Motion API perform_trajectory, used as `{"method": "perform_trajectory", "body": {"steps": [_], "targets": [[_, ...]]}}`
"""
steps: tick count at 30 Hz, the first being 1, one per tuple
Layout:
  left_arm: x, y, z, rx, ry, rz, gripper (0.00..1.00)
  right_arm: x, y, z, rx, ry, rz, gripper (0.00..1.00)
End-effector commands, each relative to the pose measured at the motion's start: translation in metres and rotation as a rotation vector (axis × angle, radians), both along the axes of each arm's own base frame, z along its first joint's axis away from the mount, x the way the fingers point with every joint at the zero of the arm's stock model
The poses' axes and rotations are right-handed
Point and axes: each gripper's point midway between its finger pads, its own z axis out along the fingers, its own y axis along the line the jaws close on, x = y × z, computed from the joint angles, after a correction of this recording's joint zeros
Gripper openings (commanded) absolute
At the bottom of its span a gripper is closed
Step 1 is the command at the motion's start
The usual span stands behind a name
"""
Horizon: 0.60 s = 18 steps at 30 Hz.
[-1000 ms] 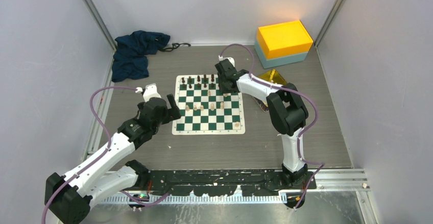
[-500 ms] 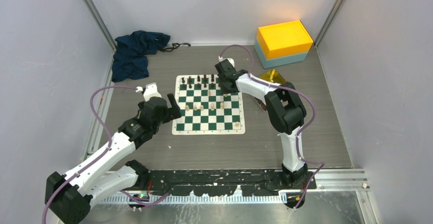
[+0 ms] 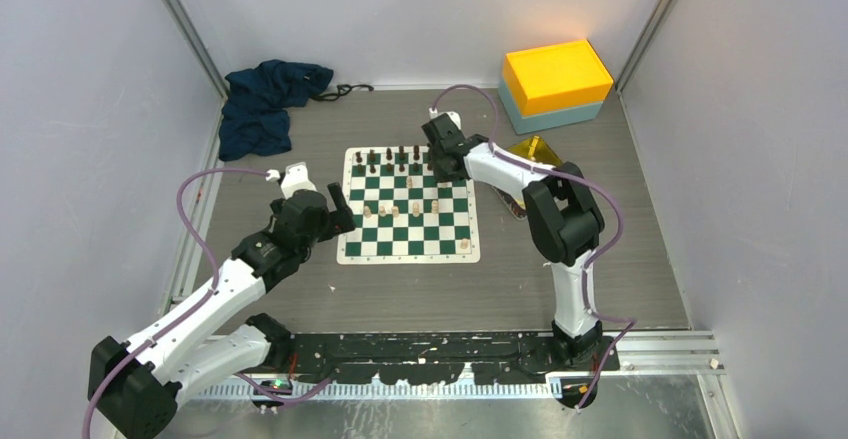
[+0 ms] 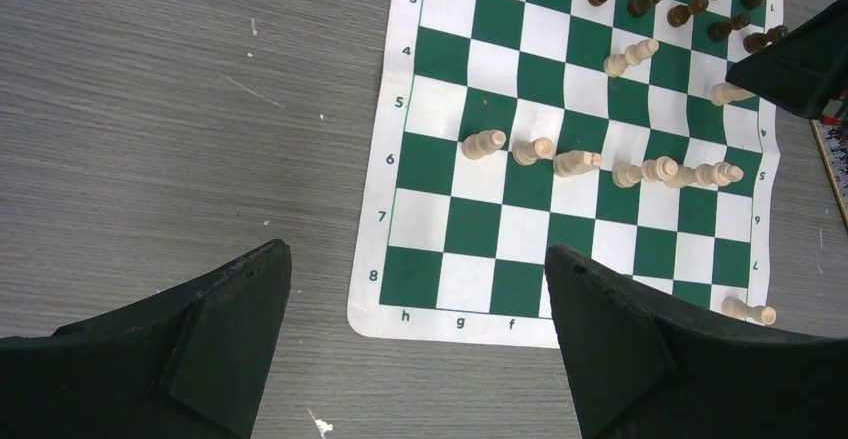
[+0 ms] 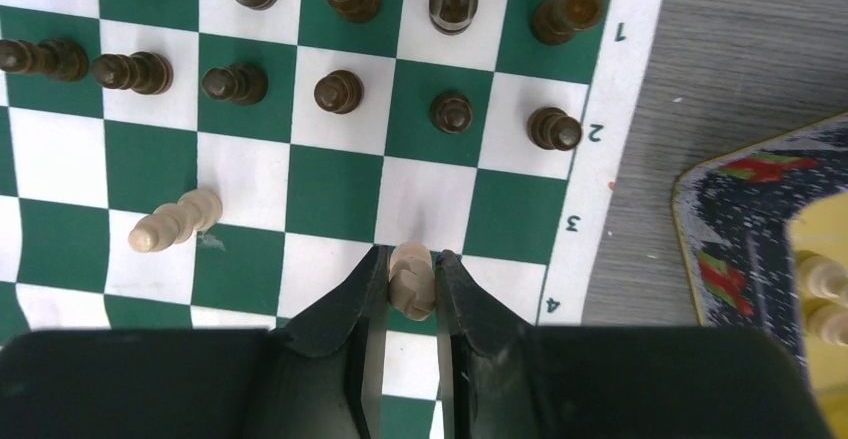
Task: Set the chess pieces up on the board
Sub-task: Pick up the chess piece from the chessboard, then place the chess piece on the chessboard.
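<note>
Green-and-white board, flat on grey wood-grain table, white border with letters and numbers all round. Dark pieces in two rows along the far edge of the board. Loose row of cream pieces across the middle ranks; another alone between that row and the dark rows; another at the near right corner of the board. One cream piece pinched between the right jaws, closed narrow against both its sides, above the right-hand files by border numbers 3 and 4, just on the near side of the dark rows; standing on the board or lifted clear, cannot tell. Left jaws spread wide with nothing between, fingers hanging over bare table and the near left corner of the board. Gold tray near the board's right edge, apart from it by a strip of table, more cream pieces inside. Yellow box stacked on grey-blue box at far right. Dark blue cloth crumpled in the far left corner, well apart from the board.
</note>
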Motion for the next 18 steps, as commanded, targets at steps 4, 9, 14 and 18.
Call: {"method": "perform_trajectory", "body": {"steps": [4, 9, 14, 18], "targets": [[0.006, 0.002, 0.02, -0.017, -0.068, 0.022, 0.99, -0.006, 0.003, 0.092, 0.037, -0.171, 0.004, 0.04], [0.004, 0.005, 0.024, -0.016, -0.076, 0.031, 0.98, -0.039, -0.002, 0.108, 0.025, -0.192, 0.007, 0.04], [0.001, 0.008, 0.026, -0.015, -0.078, 0.034, 0.99, -0.086, -0.005, 0.104, 0.01, -0.19, 0.02, 0.04], [0.0, 0.009, 0.029, -0.015, -0.084, 0.035, 0.99, -0.122, -0.003, 0.093, 0.0, -0.183, 0.038, 0.04]]}}
